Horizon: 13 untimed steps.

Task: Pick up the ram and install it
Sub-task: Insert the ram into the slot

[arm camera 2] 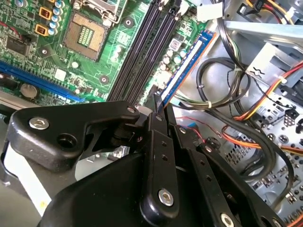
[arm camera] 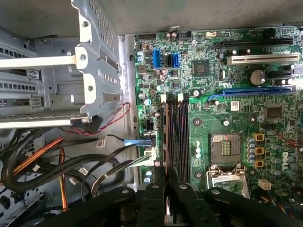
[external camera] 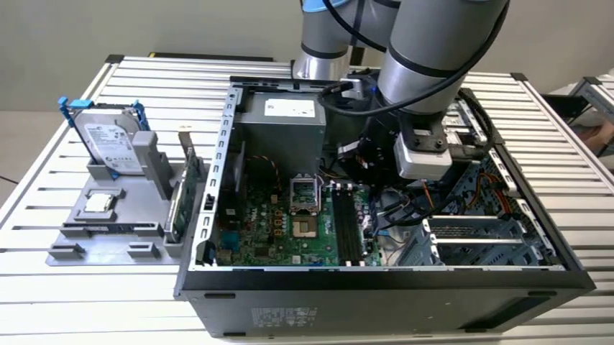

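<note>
The ram (arm camera: 165, 142) is a long thin stick seen edge-on, and my gripper (arm camera: 165, 174) is shut on its middle. It runs parallel to the long black slots (arm camera: 179, 142) on the green motherboard (arm camera: 236, 71), over the outermost slot on the cable side. In the second wrist view the ram (arm camera 2: 184, 66) shows a blue and white edge reaching away from the gripper (arm camera 2: 156, 101), beside the slots (arm camera 2: 142, 52). I cannot tell whether it is seated. In the exterior view the arm (external camera: 422, 154) reaches down into the open case above the slots (external camera: 347, 223).
Black and orange cables (arm camera: 57, 161) crowd the space beside the ram, under a metal drive cage (arm camera: 57, 85). The bare CPU socket (arm camera: 226, 146) lies on the slots' other side. Outside the case, a grey fixture (external camera: 106, 215) holds a hard drive (external camera: 111, 144) and a green card (external camera: 187, 187).
</note>
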{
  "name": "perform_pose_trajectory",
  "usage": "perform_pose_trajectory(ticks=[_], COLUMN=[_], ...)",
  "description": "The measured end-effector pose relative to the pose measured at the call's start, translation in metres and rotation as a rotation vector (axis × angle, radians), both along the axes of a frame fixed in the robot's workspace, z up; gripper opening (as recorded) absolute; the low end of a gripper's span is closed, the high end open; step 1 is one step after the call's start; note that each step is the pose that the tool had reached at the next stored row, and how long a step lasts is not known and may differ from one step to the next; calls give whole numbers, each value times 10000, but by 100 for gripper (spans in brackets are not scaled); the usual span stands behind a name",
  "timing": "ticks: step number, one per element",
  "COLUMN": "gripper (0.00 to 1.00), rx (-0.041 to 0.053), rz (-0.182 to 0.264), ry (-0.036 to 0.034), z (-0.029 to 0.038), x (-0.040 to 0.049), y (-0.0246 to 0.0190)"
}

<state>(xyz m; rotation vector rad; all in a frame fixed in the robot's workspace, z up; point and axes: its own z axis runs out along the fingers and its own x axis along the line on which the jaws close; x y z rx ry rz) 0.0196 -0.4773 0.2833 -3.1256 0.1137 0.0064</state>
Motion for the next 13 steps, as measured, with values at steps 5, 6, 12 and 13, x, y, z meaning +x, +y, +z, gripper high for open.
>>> perform_pose_trajectory(ticks=[5,6,12,13], gripper=[0,0,0,0], rx=[6,6,5,6], rz=[214,249,291,291], ry=[0,0,0,0], z=[-70,-81,-159,-173], x=[-10,-11,-19,-20], y=[0,0,0,0])
